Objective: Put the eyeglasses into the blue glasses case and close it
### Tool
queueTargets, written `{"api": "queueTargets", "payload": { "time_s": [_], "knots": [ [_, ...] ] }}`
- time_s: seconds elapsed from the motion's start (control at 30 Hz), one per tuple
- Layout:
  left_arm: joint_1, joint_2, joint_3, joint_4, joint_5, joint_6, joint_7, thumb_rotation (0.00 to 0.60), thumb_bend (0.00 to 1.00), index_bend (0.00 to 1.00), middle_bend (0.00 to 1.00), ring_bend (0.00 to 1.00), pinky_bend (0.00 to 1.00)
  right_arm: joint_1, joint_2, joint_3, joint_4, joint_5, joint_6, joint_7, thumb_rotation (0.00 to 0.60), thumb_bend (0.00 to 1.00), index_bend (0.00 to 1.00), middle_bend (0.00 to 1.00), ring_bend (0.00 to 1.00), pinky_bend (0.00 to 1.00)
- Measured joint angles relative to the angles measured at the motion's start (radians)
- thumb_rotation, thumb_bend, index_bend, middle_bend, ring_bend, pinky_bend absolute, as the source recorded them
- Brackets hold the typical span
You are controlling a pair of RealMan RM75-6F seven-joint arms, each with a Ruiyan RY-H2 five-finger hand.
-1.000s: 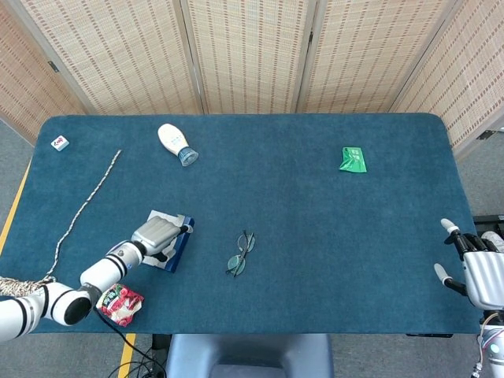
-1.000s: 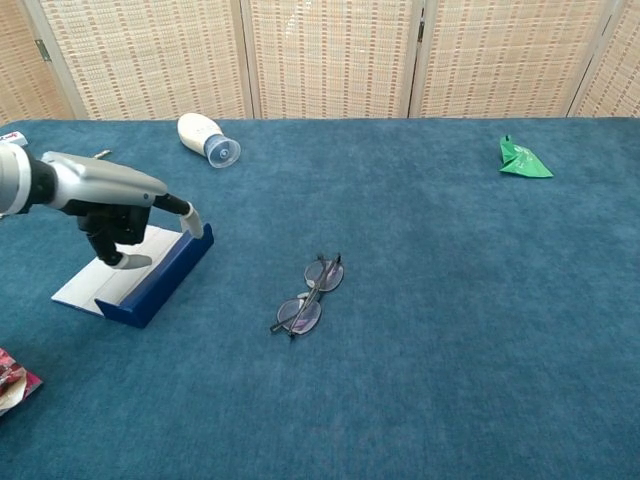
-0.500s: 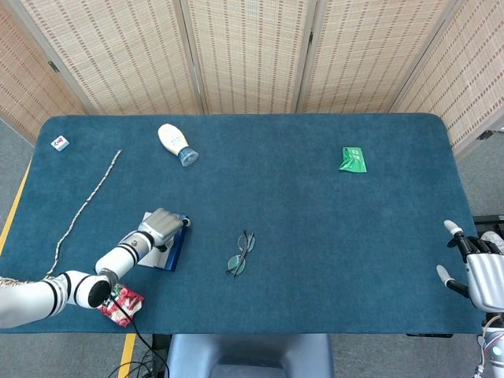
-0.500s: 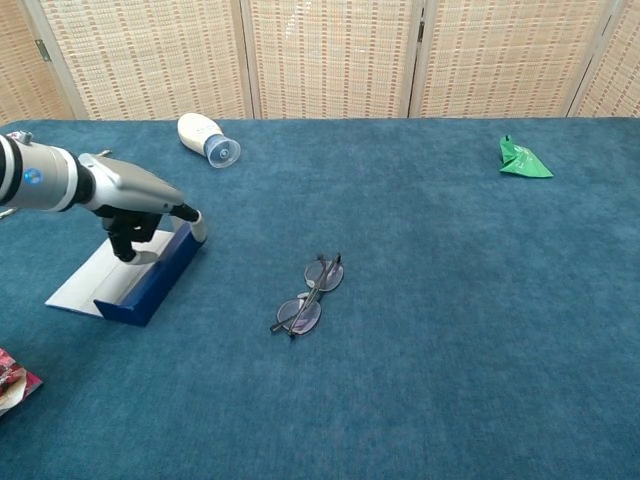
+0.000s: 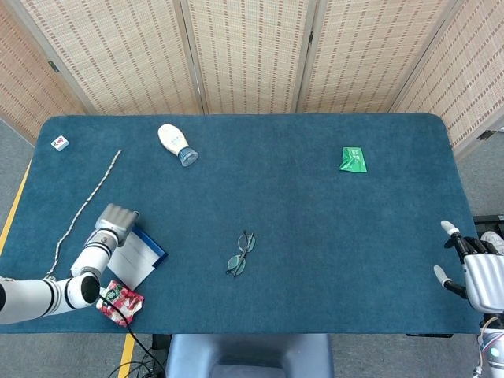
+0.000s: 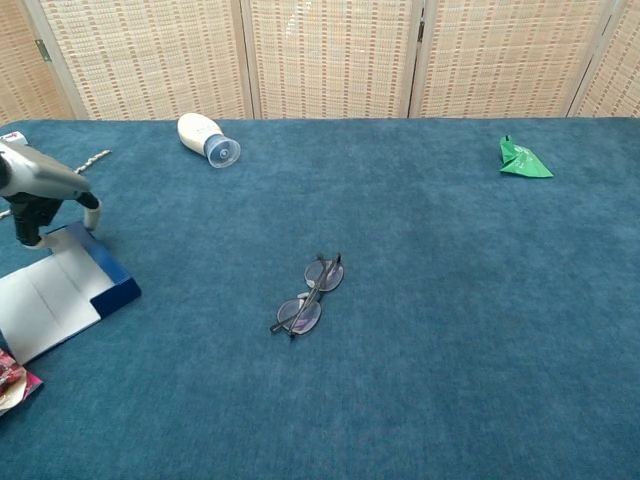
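The left hand (image 5: 114,218), fingers curled, rests on the far end of the one blue glasses case (image 5: 138,256), which lies open near the table's (image 5: 315,236) front left corner. The right hand (image 5: 472,268) hovers spread off the front right corner, holding nothing. One pair of eyeglasses (image 5: 240,253) lies folded mid-table, untouched; putting them in and closing the case remain. One bottle (image 5: 176,144) lies farther back.

Bottle (image 5: 176,144), green packet (image 5: 352,160), rope (image 5: 85,207)

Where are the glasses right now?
The glasses lie folded on the blue table just in front of its middle, a little left of middle in the head view, to the right of the open blue case and apart from it.
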Motion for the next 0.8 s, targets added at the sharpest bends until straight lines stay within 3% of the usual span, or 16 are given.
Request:
{"api": "queueTargets", "payload": {
  "time_s": [0.1,0.2,0.53,0.8],
  "knots": [
    [-0.009,0.013,0.025,-0.008,-0.070,0.021,0.024,0.600,0.51,0.26,1.00,0.97,1.00,-0.002,0.001,-0.001,-0.003,-0.005,0.005,-0.001,0.600,0.27,0.13,0.42,0.37,0.33],
    [-0.002,0.038,0.021,-0.033,-0.071,0.033,0.009,0.600,0.51,0.26,1.00,0.97,1.00,-0.004,0.002,-0.002,-0.006,-0.009,0.011,-0.001,0.600,0.27,0.13,0.42,0.37,0.33],
    [0.099,0.189,0.005,-0.281,0.275,0.136,-0.092,0.600,0.51,0.26,1.00,0.97,1.00,-0.005,-0.002,-0.003,-0.003,-0.010,0.008,0.001,0.600,0.27,0.13,0.43,0.38,0.33],
    [0.154,0.197,0.021,-0.351,0.305,0.159,-0.076,0.600,0.51,0.26,1.00,0.97,1.00,-0.003,-0.005,-0.001,0.007,-0.007,0.003,0.010,0.600,0.27,0.13,0.43,0.38,0.33]
  ]
}}
